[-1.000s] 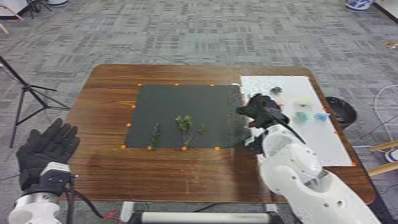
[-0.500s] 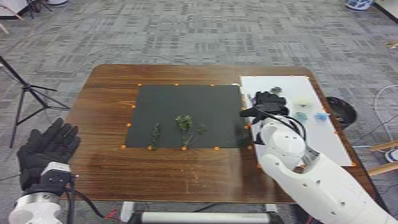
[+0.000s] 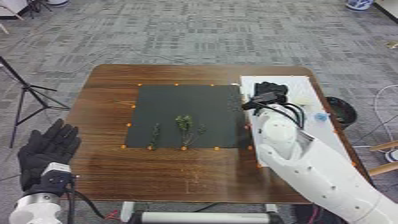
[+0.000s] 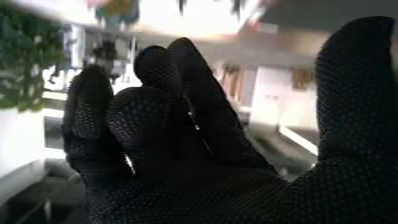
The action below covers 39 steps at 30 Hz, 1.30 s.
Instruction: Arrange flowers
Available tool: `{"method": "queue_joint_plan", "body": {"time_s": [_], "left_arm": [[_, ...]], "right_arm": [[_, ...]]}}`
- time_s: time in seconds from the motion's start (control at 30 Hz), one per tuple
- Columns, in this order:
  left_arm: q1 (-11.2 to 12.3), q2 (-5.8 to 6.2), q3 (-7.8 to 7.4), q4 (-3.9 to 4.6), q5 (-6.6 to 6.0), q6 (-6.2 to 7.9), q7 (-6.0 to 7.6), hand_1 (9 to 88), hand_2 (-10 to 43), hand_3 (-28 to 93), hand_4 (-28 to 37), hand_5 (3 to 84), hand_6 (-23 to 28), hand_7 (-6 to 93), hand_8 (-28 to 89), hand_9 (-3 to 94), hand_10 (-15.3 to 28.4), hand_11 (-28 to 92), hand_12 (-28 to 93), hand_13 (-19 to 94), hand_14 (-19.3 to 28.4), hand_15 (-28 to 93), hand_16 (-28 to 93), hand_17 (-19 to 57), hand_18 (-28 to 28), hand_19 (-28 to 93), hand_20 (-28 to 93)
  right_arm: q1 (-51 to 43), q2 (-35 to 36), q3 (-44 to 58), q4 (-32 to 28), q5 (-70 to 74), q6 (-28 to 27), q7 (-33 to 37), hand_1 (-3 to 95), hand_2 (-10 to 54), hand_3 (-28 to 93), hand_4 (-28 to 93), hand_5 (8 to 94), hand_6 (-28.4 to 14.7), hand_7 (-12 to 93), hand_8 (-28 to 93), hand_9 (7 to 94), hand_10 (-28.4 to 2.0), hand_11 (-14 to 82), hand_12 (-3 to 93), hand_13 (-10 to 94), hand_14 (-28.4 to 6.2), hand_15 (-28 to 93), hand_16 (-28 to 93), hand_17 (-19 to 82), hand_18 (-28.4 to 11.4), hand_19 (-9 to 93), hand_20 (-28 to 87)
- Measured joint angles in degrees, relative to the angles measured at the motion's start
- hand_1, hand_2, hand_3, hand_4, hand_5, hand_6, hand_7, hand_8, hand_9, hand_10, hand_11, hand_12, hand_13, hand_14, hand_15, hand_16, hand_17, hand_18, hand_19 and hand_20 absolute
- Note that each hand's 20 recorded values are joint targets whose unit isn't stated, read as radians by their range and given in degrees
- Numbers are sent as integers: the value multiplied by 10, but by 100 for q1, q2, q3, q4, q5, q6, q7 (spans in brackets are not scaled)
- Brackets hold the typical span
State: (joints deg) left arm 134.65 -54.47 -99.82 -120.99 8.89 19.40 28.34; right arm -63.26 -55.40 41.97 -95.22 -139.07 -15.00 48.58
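Right robot hand (image 3: 270, 90) has moved farther forward over the white sheet (image 3: 324, 131).

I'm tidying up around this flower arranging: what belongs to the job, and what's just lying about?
For the job:
- green sprigs
- dark mat
- white sheet
- blue bloom, probably

Seemingly just about:
- tripod
- black bin

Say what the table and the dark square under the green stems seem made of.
The table looks like smooth wood or wood-print laminate, judging by its streaky brown grain. The dark square is matte, perhaps card or felt: flat, evenly grey, without shine.
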Motion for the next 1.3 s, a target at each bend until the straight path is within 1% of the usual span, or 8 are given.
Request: {"method": "queue_joint_plan", "body": {"time_s": [0.2, 0.4, 0.73, 0.8, 0.87, 0.93, 1.1, 1.3], "left_arm": [[-13, -14, 5, -1, 14, 0, -20, 237, 183, 724, -283, 444, 81, 149, -103, 382, 160, 270, 92, 282, 148, 369, -67, -55, 119, 275, 118], [-13, -59, -2, -5, 37, 1, -46, 237, 183, 724, -283, 444, 80, 149, -103, 381, 159, 270, 92, 281, 148, 368, -68, -55, 119, 275, 118], [-13, -86, 2, -10, 64, 21, -45, 240, 183, 723, -283, 446, 80, 152, -105, 382, 159, 271, 92, 282, 148, 369, -68, -55, 120, 276, 118], [-16, -86, 5, -10, 65, 21, -45, 239, 183, 723, -283, 446, 80, 153, -105, 382, 159, 271, 92, 282, 148, 370, -68, -55, 120, 277, 118], [-20, -84, 18, -10, 65, 20, -46, 240, 183, 724, -283, 446, 80, 153, -106, 382, 160, 270, 91, 282, 149, 369, -68, -55, 120, 277, 118], [-23, -82, 31, -10, 64, 19, -46, 240, 183, 725, -283, 447, 80, 154, -106, 383, 160, 270, 91, 282, 149, 369, -68, -55, 120, 277, 118], [-44, -73, 56, -10, 61, 20, -28, 242, 186, 725, -283, 449, 80, 155, -106, 385, 160, 274, 91, 286, 150, 371, -68, -55, 120, 279, 118], [-95, -52, 58, -5, 64, 23, -22, 242, 186, 725, -283, 451, 81, 155, -107, 387, 160, 275, 90, 286, 149, 370, -68, -55, 121, 280, 118]], "right_arm": [[360, -139, -204, 544, 197, -203, -12, 285, -95, 558, -283, 545, -143, 177, -43, 476, -276, 539, 430, 590, -197, 810, 402, 325, -284, 857, 319], [383, -166, -123, 551, 195, -259, 20, 274, -95, 613, -282, 556, -144, 168, -45, 481, -275, 536, 420, 592, -196, 808, 401, 325, -284, 855, 325], [380, -207, -24, 581, 782, -440, 257, 315, -95, 581, -282, 585, -139, 134, -45, 503, -264, 526, 407, 594, -193, 804, 399, 326, -284, 850, 331], [374, -230, -4, 630, 742, -440, 241, 311, -95, 620, -282, 591, -132, 147, -46, 506, -262, 527, 406, 597, -192, 804, 398, 328, -284, 850, 332], [356, -250, 17, 673, 686, -430, 231, 308, -95, 705, -278, 593, -127, 158, -49, 508, -259, 529, 406, 599, -189, 802, 399, 328, -284, 849, 332], [332, -265, 33, 706, 635, -427, 214, 318, -95, 734, -262, 596, -122, 167, -49, 507, -255, 530, 406, 599, -188, 799, 403, 327, -284, 848, 332], [195, -294, 208, 649, 661, -480, 187, 326, -95, 756, -237, 610, -110, 192, -52, 512, -249, 534, 406, 598, -186, 797, 405, 326, -284, 845, 334], [121, -278, 250, 542, 674, -548, 188, 327, -95, 794, -256, 655, -91, 226, -62, 545, -232, 544, 410, 613, -176, 788, 408, 326, -284, 840, 345]]}}
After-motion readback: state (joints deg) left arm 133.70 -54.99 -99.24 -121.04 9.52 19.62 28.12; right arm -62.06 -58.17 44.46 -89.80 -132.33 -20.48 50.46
